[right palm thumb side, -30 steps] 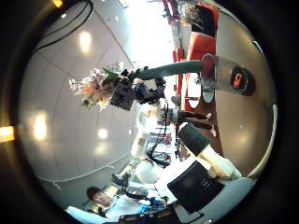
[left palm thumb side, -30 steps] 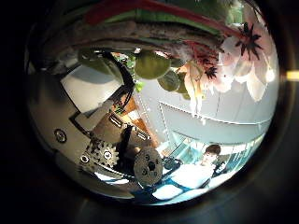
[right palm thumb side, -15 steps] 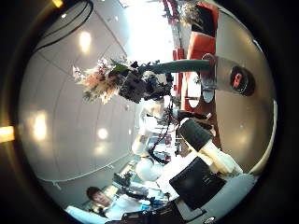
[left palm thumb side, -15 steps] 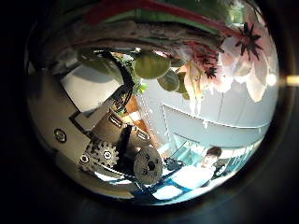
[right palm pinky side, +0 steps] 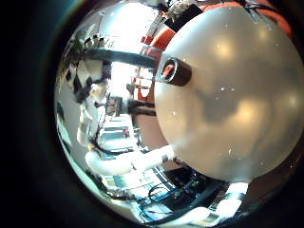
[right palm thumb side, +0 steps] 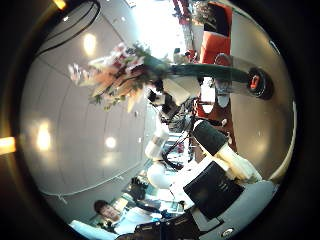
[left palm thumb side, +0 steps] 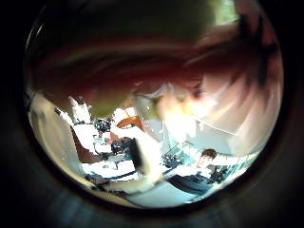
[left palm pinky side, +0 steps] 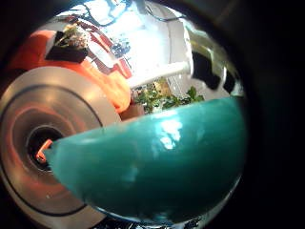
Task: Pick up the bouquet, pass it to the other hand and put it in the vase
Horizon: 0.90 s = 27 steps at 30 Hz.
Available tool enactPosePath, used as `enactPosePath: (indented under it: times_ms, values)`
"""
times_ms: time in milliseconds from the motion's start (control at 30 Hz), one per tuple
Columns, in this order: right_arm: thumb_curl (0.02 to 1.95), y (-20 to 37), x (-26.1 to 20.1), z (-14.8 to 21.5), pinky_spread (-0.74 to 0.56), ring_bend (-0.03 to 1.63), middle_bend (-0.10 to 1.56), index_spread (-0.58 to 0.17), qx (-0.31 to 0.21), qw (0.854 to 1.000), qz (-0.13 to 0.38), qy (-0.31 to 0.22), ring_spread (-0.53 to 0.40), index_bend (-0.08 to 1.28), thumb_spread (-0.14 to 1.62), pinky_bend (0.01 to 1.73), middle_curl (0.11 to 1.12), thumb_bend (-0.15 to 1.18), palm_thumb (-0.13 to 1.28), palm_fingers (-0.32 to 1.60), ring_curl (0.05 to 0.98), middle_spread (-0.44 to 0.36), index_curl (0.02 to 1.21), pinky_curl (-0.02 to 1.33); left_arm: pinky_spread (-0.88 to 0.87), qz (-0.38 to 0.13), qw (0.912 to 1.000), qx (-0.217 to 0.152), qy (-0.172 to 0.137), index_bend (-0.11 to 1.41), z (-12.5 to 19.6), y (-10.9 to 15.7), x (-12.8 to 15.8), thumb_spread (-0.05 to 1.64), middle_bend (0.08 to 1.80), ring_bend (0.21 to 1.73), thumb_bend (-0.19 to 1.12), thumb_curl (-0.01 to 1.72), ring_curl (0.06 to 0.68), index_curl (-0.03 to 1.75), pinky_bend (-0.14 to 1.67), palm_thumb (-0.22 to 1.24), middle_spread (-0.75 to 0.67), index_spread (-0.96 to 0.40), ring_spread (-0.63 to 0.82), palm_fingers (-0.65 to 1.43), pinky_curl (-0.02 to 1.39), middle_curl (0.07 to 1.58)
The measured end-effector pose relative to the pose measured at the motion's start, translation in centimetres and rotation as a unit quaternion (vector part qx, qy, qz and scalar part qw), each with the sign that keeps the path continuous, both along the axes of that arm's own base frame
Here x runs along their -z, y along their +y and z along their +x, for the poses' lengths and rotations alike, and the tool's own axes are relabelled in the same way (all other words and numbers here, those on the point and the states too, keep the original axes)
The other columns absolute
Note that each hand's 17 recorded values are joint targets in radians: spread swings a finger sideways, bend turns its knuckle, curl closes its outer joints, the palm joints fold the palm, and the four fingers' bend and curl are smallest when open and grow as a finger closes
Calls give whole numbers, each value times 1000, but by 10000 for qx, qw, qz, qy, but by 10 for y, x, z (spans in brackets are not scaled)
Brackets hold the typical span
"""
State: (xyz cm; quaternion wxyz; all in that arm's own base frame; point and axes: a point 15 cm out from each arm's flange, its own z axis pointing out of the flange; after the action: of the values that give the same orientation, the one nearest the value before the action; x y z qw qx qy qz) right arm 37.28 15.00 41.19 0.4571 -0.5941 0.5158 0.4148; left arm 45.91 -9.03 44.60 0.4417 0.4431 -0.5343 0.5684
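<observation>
You can see the bouquet of pale pink and white flowers with green leaves (right palm thumb side: pixel 118 70) in the right thumb side palm view, at about ten o'clock from the middle, let go by the left hand (right palm thumb side: pixel 172 92), its stems down in the vase. That hand's fingers look opened off the stems, but you cannot tell for sure. The right hand's fingers do not show clearly, so you cannot tell about them either. The flowers look light, soft and easy to crush. Take hold low on the green stems, never on the petals. A clear glass vase shows at the right end of the stems.
</observation>
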Motion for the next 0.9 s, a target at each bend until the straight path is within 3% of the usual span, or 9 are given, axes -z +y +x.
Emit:
enactPosePath:
  times_ms: [133,300,567,667,900]
  values:
    - [579,0,-1,-2,473,462,181,-221,-30,10000,14,-2,215,196,1020,481,309,-20,800,198,242,145,335,275,300,-93,9991,-423,26,10,10,33,11,908,180,718,-58,512,241,893,166,113,391,-80,466,-376,827,627]
    - [580,3,-2,-3,479,450,175,-225,-74,10000,22,-53,207,202,1020,468,300,-20,800,220,239,152,355,269,509,-105,9972,-735,92,41,0,56,14,884,150,620,-43,444,198,656,152,87,539,98,578,-311,663,500]
    - [583,15,-5,-8,480,433,177,-231,-249,9996,-22,-146,205,197,1020,447,290,-18,803,242,235,157,377,263,598,53,9960,-890,-24,97,-27,63,-10,867,148,531,-35,389,172,427,159,91,596,177,633,-235,492,369]
    - [585,19,-15,-12,480,429,176,-232,-300,9992,-75,-240,205,194,1020,444,288,-19,804,244,235,158,379,262,602,149,9949,-984,-142,109,-42,61,-22,866,153,508,-36,374,168,376,159,89,595,176,640,-209,446,334]
    - [588,31,-33,-25,479,415,181,-233,-426,9974,-241,-523,205,193,1020,436,284,-20,804,252,233,168,383,261,587,525,9919,-1149,-93,140,-80,52,-26,865,158,463,-34,352,164,310,167,93,582,177,635,-155,369,278]
